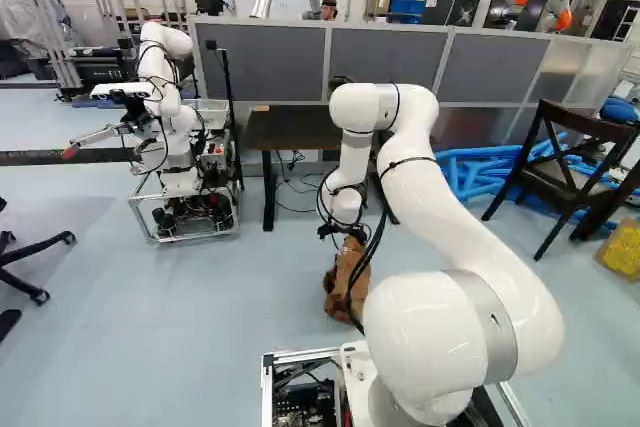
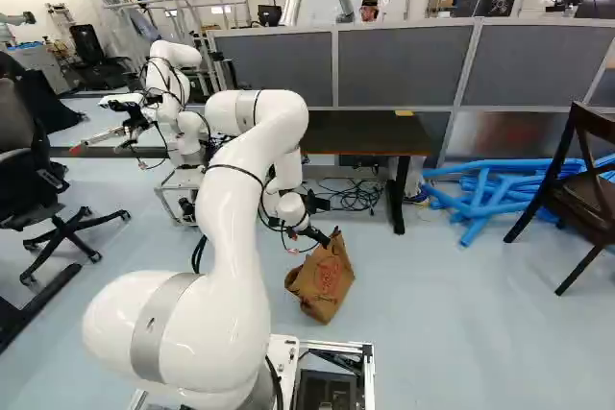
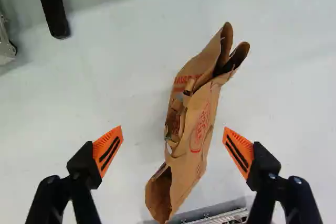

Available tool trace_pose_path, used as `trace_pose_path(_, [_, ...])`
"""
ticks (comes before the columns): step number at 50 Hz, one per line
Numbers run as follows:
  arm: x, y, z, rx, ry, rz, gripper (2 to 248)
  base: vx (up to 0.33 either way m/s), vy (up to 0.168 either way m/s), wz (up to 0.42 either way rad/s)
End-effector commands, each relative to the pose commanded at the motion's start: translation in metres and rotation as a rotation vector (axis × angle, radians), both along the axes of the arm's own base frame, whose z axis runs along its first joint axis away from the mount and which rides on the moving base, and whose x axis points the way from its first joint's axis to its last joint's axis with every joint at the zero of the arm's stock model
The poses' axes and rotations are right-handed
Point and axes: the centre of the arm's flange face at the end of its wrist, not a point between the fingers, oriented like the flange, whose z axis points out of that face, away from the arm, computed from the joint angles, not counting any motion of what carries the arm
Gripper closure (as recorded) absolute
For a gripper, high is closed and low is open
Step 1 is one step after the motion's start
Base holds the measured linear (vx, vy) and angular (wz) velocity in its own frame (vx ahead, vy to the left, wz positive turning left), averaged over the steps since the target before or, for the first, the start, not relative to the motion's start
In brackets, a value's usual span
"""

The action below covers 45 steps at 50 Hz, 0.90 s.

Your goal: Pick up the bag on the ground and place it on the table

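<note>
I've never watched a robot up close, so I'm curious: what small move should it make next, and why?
Probably lower the black two-fingered tool a little over the crumpled brown paper bag. Its orange-padded fingers stand open with the bag between them in the wrist view, touching neither, and the bag rests on the pale floor, not the dark-topped table.

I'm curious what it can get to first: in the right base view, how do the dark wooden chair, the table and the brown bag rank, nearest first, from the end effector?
1. Brown bag: on the floor, just below the end effector.
2. Table: ahead, beyond the bag.
3. Dark wooden chair: far off to the right.
</note>
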Motion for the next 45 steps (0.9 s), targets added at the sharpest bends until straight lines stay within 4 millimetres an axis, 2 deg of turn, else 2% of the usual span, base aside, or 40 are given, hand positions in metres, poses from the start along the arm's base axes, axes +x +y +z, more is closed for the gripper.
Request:
trace_pose_path(22, [0.003, 0.0, -0.033, 0.065, -0.003, -0.211, 3, 0.0, 0.0, 0.0])
trace_pose_path(45, [0.004, 0.0, -0.067, 0.071, 0.008, -0.236, 3, 0.0, 0.0, 0.0])
